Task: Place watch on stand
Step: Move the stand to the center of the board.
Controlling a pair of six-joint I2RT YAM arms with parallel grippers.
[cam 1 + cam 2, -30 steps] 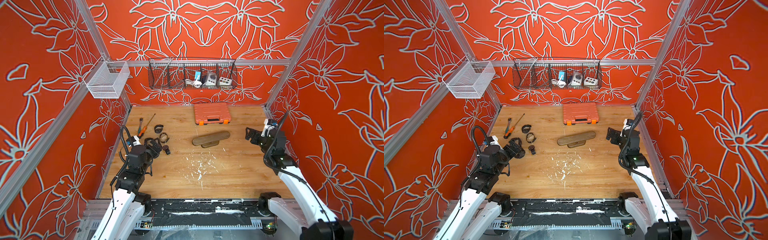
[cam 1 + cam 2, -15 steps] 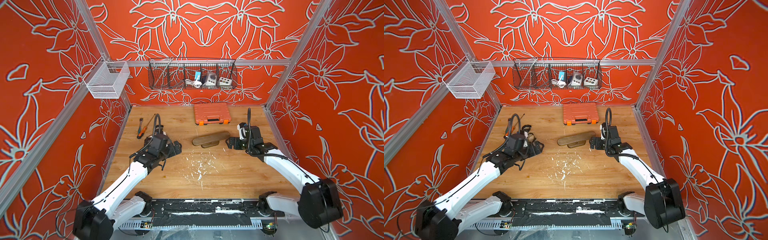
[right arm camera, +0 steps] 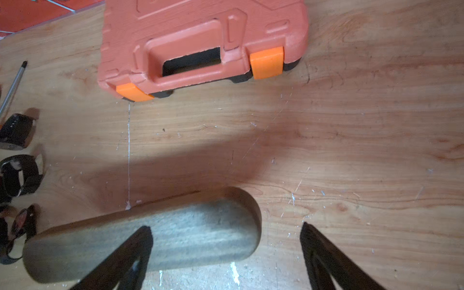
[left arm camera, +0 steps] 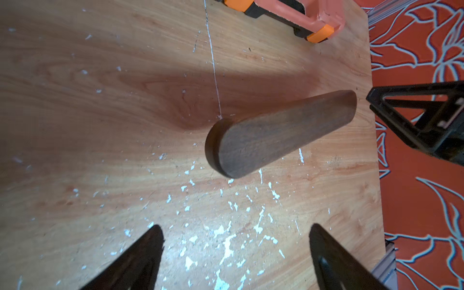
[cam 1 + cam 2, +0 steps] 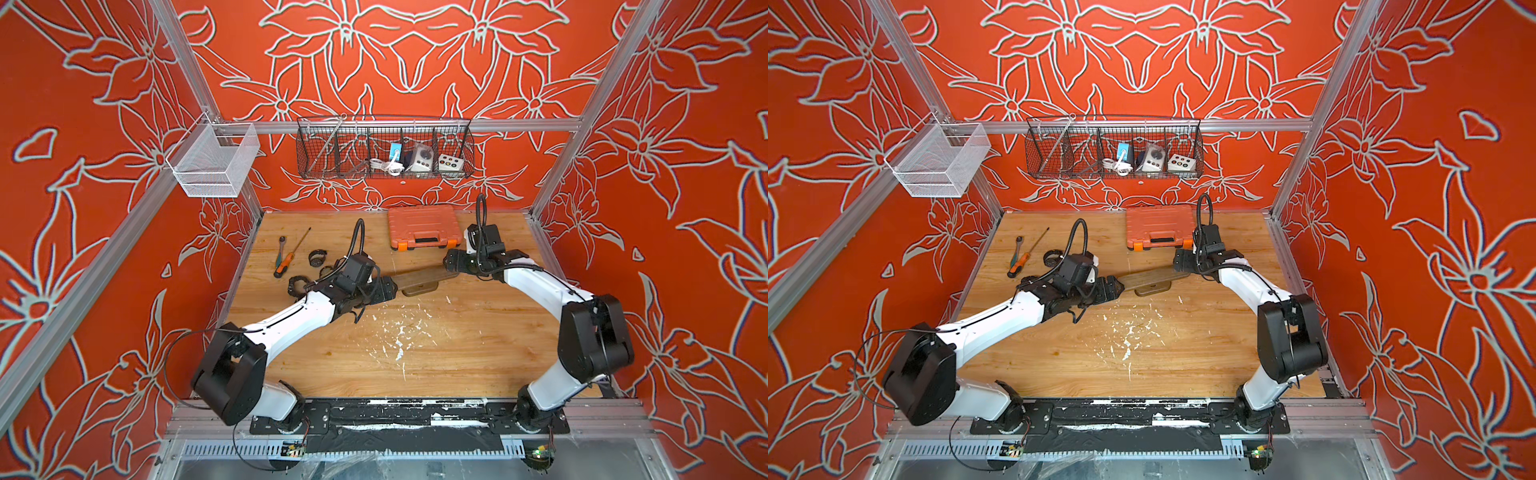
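The stand, a dark-brown wooden bar on a small base, lies mid-table in both top views. My left gripper is open just short of the bar's left end, with only bare table between its fingers. My right gripper is open at the other end. In the right wrist view one finger hangs over the bar and the other stands past its rounded end. Black watches lie on the table left of the stand, behind my left wrist. Neither gripper holds one.
An orange tool case lies just behind the stand. A screwdriver and a wrench lie by the left wall. A dark wire basket and a white mesh basket hang above the table.
Both arms have swung in from the side walls to the stand's two ends. My left gripper passed over the watches without taking one.
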